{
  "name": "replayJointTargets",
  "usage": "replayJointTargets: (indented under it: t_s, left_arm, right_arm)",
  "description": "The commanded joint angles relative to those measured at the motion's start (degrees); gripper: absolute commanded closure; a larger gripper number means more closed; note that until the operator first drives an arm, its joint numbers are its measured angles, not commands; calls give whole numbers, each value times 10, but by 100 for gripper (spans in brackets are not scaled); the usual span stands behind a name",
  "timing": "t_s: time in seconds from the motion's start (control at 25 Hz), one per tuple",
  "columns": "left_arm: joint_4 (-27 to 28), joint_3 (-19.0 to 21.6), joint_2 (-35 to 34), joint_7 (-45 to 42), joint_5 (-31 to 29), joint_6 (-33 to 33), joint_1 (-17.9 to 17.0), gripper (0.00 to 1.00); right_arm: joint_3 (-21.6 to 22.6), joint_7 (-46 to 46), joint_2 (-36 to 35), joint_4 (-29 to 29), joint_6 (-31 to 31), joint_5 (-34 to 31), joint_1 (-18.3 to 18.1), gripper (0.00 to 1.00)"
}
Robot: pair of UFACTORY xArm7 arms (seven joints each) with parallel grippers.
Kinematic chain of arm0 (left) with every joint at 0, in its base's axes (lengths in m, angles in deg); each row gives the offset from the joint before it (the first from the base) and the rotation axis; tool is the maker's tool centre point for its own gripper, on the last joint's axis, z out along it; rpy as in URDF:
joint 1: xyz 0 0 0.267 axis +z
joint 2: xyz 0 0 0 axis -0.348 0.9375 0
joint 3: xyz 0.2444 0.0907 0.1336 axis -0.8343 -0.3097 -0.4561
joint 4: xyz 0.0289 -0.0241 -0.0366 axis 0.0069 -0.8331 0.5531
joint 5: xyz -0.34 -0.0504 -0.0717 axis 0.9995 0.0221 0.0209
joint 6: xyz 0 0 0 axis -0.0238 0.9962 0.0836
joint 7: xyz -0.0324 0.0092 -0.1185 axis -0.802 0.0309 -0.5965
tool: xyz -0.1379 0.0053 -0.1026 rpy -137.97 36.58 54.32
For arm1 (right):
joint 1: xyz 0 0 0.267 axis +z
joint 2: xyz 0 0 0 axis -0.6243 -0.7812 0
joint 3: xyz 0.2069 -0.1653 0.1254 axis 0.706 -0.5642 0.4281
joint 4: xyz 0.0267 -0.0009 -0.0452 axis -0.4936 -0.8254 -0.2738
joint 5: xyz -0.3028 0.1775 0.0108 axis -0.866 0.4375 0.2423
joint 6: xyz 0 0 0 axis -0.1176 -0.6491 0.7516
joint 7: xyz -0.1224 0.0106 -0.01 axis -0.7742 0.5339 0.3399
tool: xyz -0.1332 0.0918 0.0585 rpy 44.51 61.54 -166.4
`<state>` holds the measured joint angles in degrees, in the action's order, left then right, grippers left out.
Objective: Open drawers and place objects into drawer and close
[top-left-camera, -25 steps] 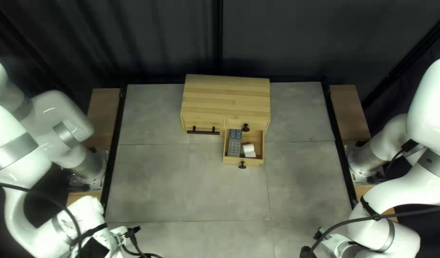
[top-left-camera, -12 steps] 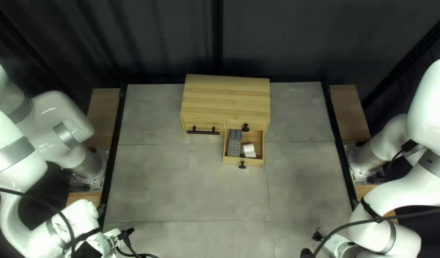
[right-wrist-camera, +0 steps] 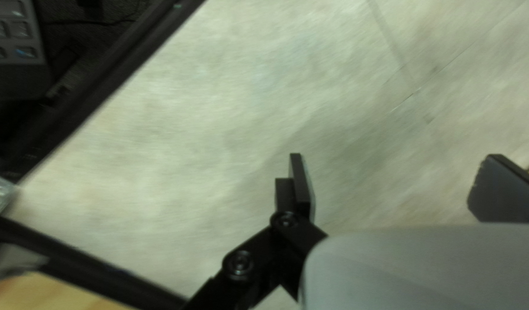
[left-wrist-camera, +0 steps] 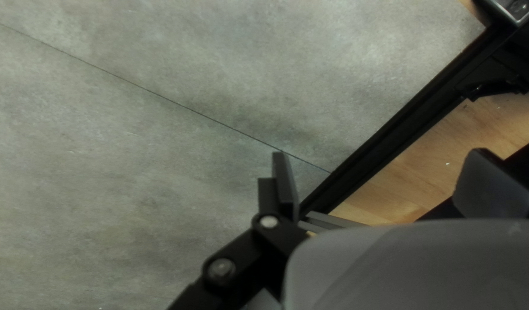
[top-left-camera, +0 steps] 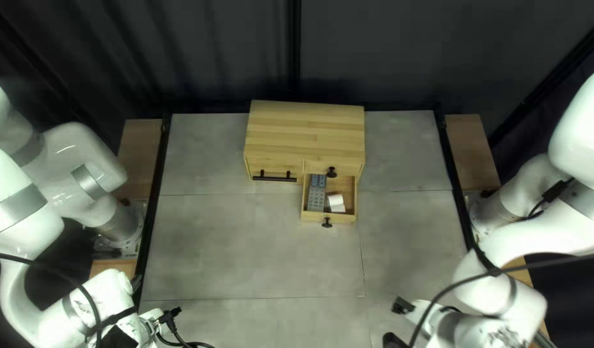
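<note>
Logging a small drawer (top-left-camera: 329,218) pulled out, remote (top-left-camera: 315,198) inside.
At lower left of frame, noting left tool (top-left-camera: 156,321), open, fingers well apart. At upper centre, seeing wooden cabinet (top-left-camera: 306,129) on tabletop (top-left-camera: 245,245), with black bar handle (top-left-camera: 274,179); right of that, finding remote at drawer's left, white object (top-left-camera: 336,203) to its right. At lower right, noting right tool (top-left-camera: 418,312), likewise open.

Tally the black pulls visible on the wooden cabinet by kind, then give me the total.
Bar handle: 1
Round knobs: 2 (the lower knob on the open drawer's front, the upper knob above that drawer)
Total: 3
</note>
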<state>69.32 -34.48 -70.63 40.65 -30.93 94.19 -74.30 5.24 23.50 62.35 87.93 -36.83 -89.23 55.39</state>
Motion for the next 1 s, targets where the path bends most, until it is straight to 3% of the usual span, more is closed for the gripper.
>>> replayJointTargets:
  t_s: [0.04,0.16,0.24,0.8,1.0]
  left_arm:
    - [0,0,0,0,0,0,0,0]
    - [0,0,0,0,0,0,0,0]
    - [0,0,0,0,0,0,0,0]
    - [0,0,0,0,0,0,0,0]
    - [0,0,0,0,0,0,0,0]
  right_arm:
    - [-26,-170,14,6,-9,11,-29,0]
    - [-33,-250,-3,36,-39,17,-39,0]
    - [-38,-245,-22,57,-59,17,-44,0]
    - [-38,-245,-22,57,-59,17,-44,0]
    - [-31,-242,-30,68,-80,-35,-30,0]
